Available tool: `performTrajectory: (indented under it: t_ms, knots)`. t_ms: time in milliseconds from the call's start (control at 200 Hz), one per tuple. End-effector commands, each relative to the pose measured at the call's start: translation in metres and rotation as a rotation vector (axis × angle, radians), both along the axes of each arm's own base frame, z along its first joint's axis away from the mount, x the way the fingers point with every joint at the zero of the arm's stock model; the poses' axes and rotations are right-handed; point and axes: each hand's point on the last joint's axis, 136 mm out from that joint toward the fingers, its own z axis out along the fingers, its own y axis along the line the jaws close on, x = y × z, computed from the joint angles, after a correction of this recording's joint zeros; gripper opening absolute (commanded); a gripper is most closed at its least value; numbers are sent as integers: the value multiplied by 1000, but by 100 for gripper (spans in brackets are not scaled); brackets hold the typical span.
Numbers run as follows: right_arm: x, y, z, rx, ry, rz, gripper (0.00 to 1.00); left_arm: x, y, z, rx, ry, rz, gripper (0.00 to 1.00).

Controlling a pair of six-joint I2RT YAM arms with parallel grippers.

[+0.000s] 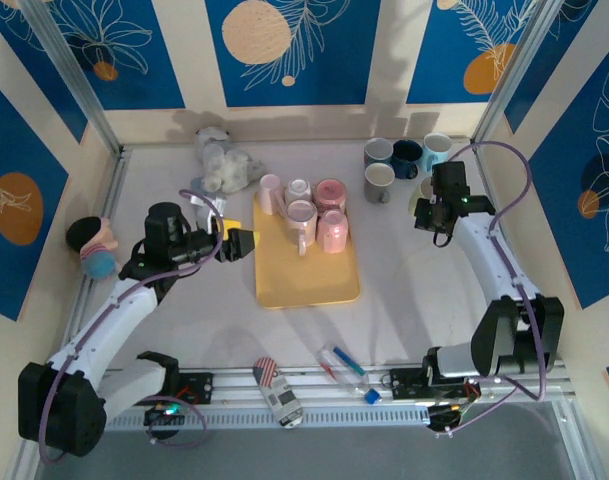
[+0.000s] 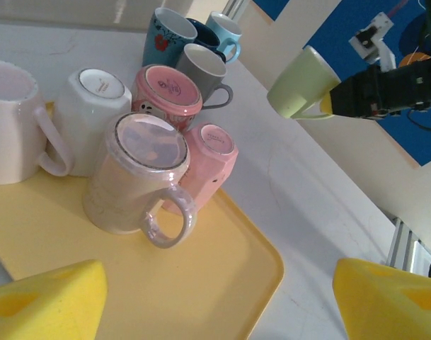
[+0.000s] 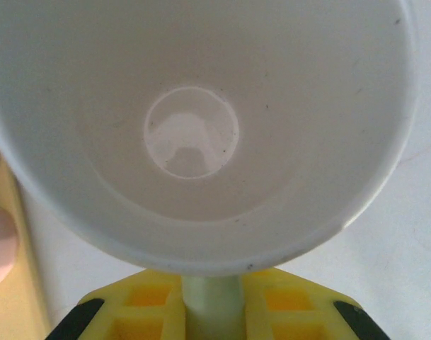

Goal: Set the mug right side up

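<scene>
Handle of the pale green mug [image 2: 300, 88] pinched in right tool [image 3: 209, 312], aloft beside the upright mugs [image 1: 399, 160]. Thin grip, so might twist, slip, or clip those neighbours. Meanwhile left tool [image 1: 242, 243] spread by the tray [image 2: 272, 262].

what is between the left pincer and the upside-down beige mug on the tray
Just bare yellow tray. In the left wrist view nothing stands between the open left pincer and the beige mug.

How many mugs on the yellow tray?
5, bunched at the yellow tray's far end: pale mug leftmost, white mug, patterned pink mug, beige mug nearest, plain pink mug beside it. None look hidden. Pale green mug in right gripper excluded.
</scene>
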Motion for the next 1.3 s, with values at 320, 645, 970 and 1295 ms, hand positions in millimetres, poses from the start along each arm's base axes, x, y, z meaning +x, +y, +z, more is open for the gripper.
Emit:
performTrajectory:
  t_ms: [320, 645, 970, 1295]
  knots:
    - [82, -7, -4, -51, -93, 168, 0, -6, -4, 8, 20, -51, -59, 83]
    - [114, -5, -31, -46, -89, 223, 0, 6, -9, -2, -11, 20, -22, 80]
    - [130, -4, -51, -74, -68, 259, 3, 13, -12, -12, 9, 49, -8, 80]
    - [139, 2, -63, -91, -46, 292, 15, 20, -11, -22, 39, 60, 12, 80]
